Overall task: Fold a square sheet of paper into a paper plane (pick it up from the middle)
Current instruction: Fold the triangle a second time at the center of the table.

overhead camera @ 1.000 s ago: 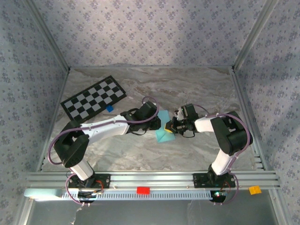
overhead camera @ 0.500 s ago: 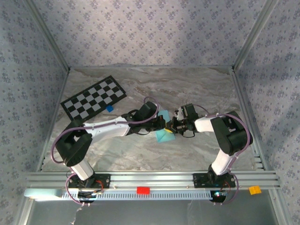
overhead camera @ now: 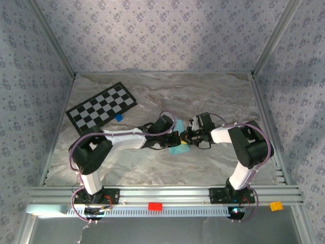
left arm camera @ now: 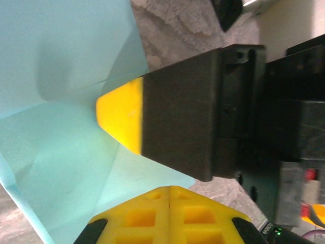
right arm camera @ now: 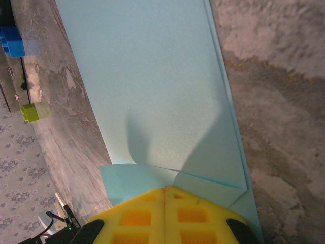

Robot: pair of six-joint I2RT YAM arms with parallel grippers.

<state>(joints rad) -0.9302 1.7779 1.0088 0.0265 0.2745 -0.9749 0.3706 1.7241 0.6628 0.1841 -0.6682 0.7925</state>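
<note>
Paper sheet (right arm camera: 162, 91) — under left claw (left arm camera: 169, 189), right claw (right arm camera: 165, 189)

Both arms bend inward over the tabletop's (overhead camera: 213, 96) middle; left gripper (overhead camera: 177, 139) and right gripper (overhead camera: 187, 136) nearly meet tip to tip, the left shut and empty above the sky-blue paper (right arm camera: 152, 76), the right with its shut tips on it.

Table (overhead camera: 213, 96) with a grey-beige marble-pattern top, walled on three sides by patterned panels, with an aluminium rail along the near edge. A black-and-white checkerboard card (overhead camera: 101, 109) lies flat at far left, turned at an angle. A tiny blue block (overhead camera: 118, 117) sits on the marble, touching or just beside the card's near-right edge. The light-blue paper (overhead camera: 179, 149), folded and creased, is low at mid-table; can't tell how much of it rests on the surface.
</note>
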